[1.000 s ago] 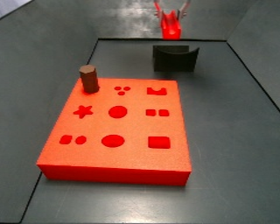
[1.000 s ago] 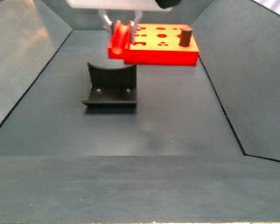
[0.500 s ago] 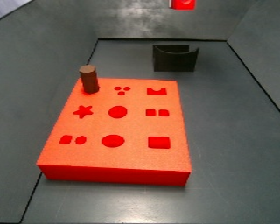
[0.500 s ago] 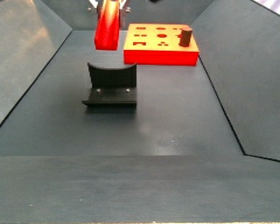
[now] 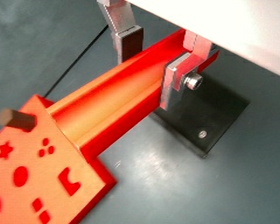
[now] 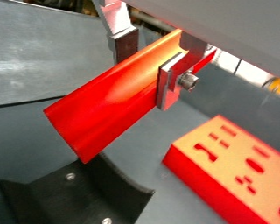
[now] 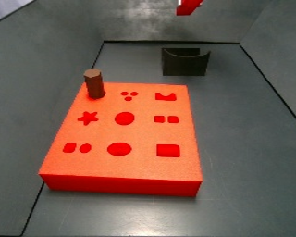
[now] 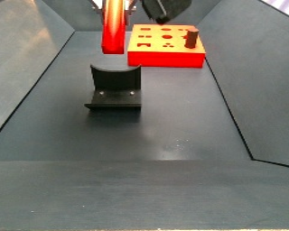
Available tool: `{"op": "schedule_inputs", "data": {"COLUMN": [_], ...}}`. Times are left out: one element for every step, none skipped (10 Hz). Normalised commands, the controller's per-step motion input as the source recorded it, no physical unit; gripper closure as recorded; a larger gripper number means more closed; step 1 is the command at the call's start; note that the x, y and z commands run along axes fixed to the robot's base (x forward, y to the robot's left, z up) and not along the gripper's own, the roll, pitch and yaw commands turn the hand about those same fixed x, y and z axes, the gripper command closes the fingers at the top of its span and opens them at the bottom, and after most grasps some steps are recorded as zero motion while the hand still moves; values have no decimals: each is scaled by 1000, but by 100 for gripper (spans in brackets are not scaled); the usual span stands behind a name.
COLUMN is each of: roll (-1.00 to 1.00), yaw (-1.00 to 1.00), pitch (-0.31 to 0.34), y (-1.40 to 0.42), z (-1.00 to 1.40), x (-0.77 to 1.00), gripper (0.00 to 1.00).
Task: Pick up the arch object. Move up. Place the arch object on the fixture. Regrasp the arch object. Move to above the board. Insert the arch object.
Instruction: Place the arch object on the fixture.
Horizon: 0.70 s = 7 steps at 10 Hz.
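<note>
The gripper [image 6: 152,60] jaws clamp one arch object [image 6: 113,103] above one fixture [image 8: 113,88].

The long red arch object [image 6: 113,101] is held up high by the gripper [image 6: 150,63], above the dark fixture [image 8: 113,89]. The red board [image 7: 123,130] is lying flat.

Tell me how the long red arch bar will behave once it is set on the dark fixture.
The long red arch-section bar looks rigid: it juts straight from the claw without sagging. Held near its middle, it may pivot. The dark notched fixture is shorter, so the bar could tip.
</note>
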Motion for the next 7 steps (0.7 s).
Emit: {"op": "schedule_inputs", "data": {"roll": [-490, -274, -217, -1000, -1000, -973, -819], "yaw": [-90, -96, -99, -49, -63, -94, -117], "pitch": [98, 81, 65, 161, 153, 180, 183], "y": [49, 37, 26, 133, 139, 140, 136], "z": [-16, -9, -5, -1000, -1000, -1000, -1000], "x": [84, 75, 71, 125, 129, 141, 153], "gripper": [100, 100, 100, 100, 100, 100, 100]}}
